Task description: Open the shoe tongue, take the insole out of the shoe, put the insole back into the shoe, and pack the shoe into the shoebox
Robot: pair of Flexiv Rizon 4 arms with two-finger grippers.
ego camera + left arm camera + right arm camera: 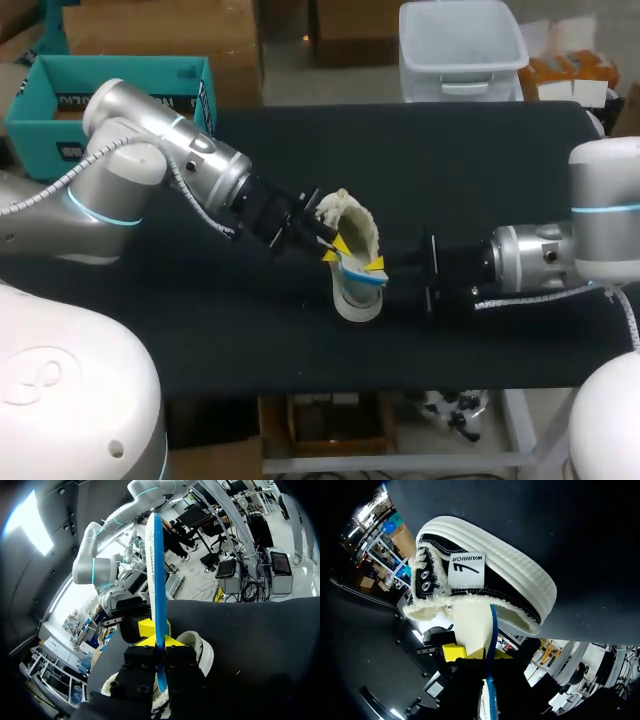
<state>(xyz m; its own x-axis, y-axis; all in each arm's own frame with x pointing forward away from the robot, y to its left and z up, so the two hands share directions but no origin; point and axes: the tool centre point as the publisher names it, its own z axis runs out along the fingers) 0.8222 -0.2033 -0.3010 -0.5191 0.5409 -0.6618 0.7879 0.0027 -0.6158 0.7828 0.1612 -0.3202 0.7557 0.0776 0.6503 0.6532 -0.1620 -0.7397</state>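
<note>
You are looking at a black canvas shoe with a white ribbed rubber sole and cream fleece lining (352,225) (202,652) (510,575), sitting near the middle of the black table (480,160) with its opening turned up and toward the right arm. A white flat insole with a bright blue edge (358,290) (154,570) (472,625) is sticking out of that opening. Its far end seems to be sitting inside the shoe, though the lining is hiding exactly how deep.

Your left gripper (335,245) (156,641) is coming in from the shoe's left side. Its yellow tips are pressing on both faces of the insole, just outside the shoe's collar. Your right gripper (378,265) (489,655) is coming in from the shoe's right side and is also pinching the insole from two sides, right next to the left one. Each wrist camera is showing the other arm's yellow tip just beyond the insole.

A teal open cardboard box (40,135) is standing well to the left of the shoe, past the table's far left corner. It may be the shoebox.
</note>
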